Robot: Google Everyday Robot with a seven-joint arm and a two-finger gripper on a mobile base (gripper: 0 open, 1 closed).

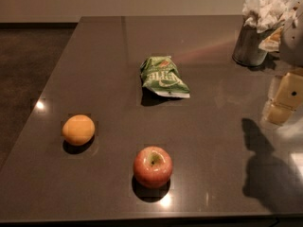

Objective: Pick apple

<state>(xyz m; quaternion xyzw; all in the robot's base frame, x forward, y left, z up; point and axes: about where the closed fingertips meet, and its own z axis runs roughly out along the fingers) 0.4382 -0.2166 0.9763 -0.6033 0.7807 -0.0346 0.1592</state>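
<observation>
Round red apple with yellow-green streaks (152,166): stem hollow up, on dark glossy table (213,141), near front edge, centre. Smooth orange-yellow round fruit (78,129) to its left, apart. Crumpled green snack bag (162,76) farther back. Pale yellowish claw (283,100) at right edge, well apart from apple; released or clenched, cannot tell.

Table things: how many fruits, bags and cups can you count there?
Fruits: 2, the apple and the orange fruit
Bags: 1, the green bag
Cups: 1, the metal cup holding white paper
Total: 4
The tool is at the picture's right edge, apart from the apple.
</observation>
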